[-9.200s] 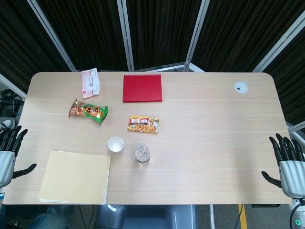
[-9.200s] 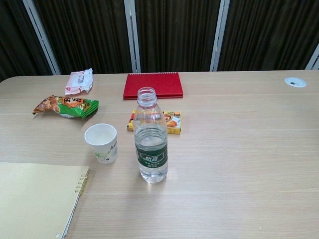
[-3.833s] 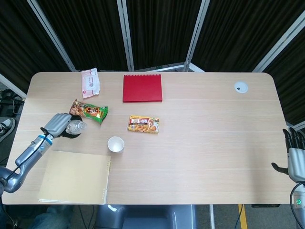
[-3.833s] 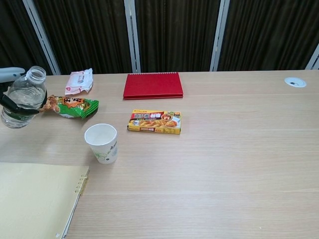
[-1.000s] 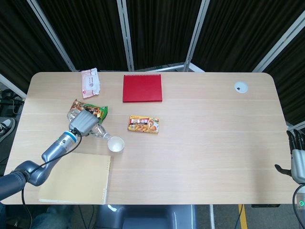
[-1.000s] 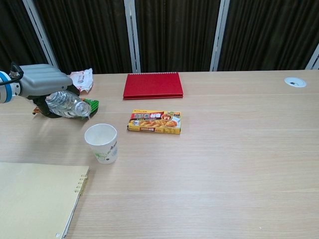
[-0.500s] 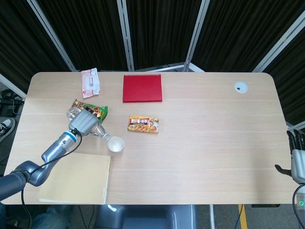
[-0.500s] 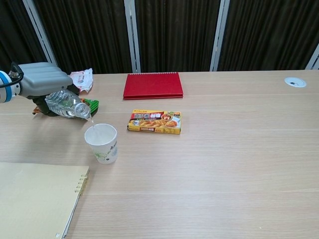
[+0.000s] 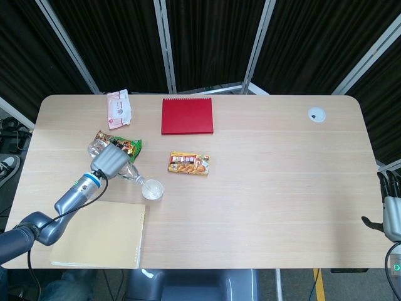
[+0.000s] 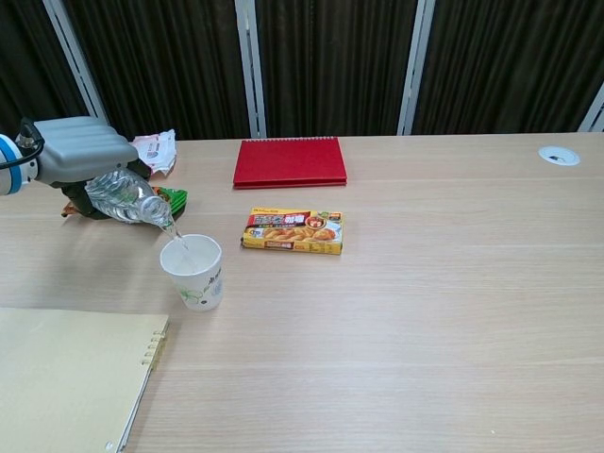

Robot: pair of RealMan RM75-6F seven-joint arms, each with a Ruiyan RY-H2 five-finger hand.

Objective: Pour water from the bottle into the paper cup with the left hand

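One left hand [image 10: 80,151] grips the tilted bottle [image 10: 127,201] above the paper cup [image 10: 192,272]

Bottle [image 10: 125,200] tipped further since 0.5 s ago; water stream reaches paper cup [image 10: 192,272].

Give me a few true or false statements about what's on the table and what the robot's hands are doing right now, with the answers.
1. The left hand holds the bottle tilted, mouth down toward the paper cup. True.
2. The bottle's mouth rests on the cup's rim. False: it hangs just above, and a thin stream of water falls into the cup.
3. The red notebook lies farther from the robot than the yellow food box. True.
4. The right hand holds the cup steady. False: it is off at the table's right edge, holding nothing.
5. The cup stands on the yellow pad. False: it stands on the bare table beside it.
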